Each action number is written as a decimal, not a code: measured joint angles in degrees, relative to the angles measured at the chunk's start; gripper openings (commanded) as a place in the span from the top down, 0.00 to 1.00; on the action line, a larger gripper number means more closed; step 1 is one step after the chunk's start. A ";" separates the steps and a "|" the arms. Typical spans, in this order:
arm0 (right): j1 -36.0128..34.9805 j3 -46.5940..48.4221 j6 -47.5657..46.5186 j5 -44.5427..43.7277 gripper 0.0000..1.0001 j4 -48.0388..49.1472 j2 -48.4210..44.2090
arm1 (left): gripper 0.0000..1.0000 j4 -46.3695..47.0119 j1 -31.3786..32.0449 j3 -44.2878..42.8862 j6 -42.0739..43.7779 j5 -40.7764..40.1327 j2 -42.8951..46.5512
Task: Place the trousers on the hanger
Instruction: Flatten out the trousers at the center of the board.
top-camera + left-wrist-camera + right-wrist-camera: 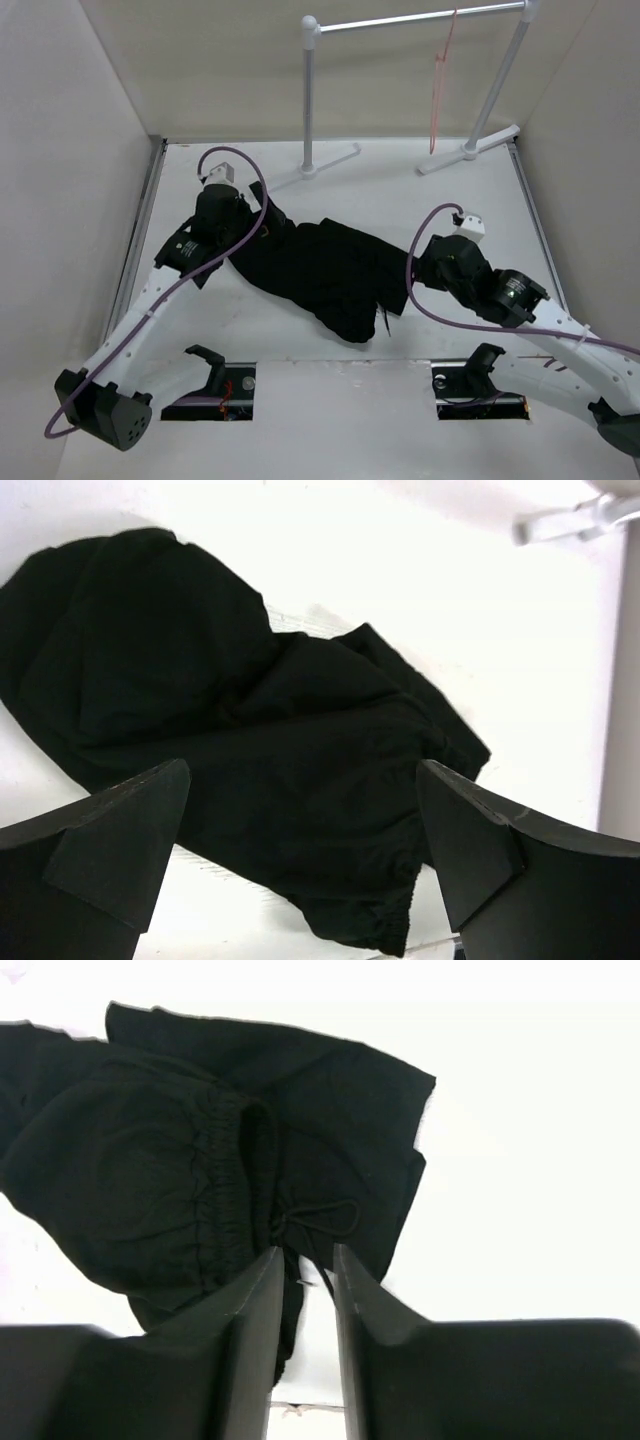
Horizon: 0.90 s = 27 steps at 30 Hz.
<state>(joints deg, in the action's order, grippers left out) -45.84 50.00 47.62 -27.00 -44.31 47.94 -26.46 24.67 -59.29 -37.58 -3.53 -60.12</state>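
1. Black soft fabric trousers (320,270), long and plain. They lie crumpled on the white table (450,200), between the two grippers, and are not yet on the hanger.
2. Handling, as judged: light and limp, with no stiffness. They will sag and fold from any hold and are not fragile. The best hold is probably the gathered elastic waistband (215,1190), which is thicker than the legs.
3. Long axis: slantwise, from under the left gripper (302,790) to below the fingertips of the right gripper (307,1255). The waistband and thin black drawstring (325,1215) point toward the right gripper. The other end is bunched beneath the left.
4. Left gripper: jaws spread wide, holding nothing, poised above the bunched end.
5. Right gripper: fingers drawn nearly together with a slim gap, tips well above the drawstring. No cloth is pinched.
6. Thin pink-red wire hanger (440,95): hung on the white tubular rail (420,18), well beyond both grippers.
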 measured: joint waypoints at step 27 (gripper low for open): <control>12.85 -7.82 -10.23 22.69 0.15 21.05 5.49 | 0.64 -4.90 -10.36 9.70 -3.98 -10.16 9.25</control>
<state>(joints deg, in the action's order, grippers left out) -32.99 42.17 37.39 -4.32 -23.27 53.43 -31.35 14.31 -49.58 -41.56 -13.69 -50.87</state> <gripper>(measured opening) 0.813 0.232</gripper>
